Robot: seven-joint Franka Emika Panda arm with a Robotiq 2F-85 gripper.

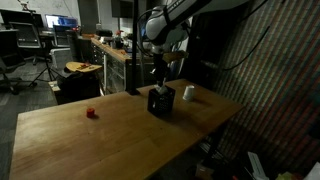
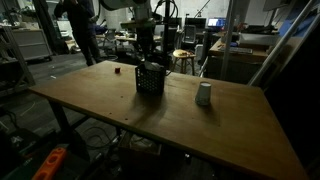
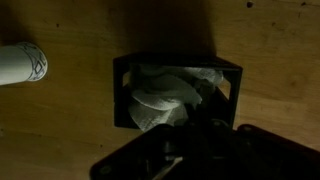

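On the wooden table (image 1: 70,140), toward its far edge, stands a black mesh box (image 1: 160,101), upright and open-topped, filled with crumpled white material (image 3: 170,90). Straight above the box hangs the gripper (image 1: 158,76), jaws drawn tight together, tips down at the rim; cannot tell whether any of the white stuff is pinched between them. Near the box on one side, clear of it, sits a white cup (image 2: 203,94). Well apart from the box on the opposite side lies a small red object (image 1: 90,113).
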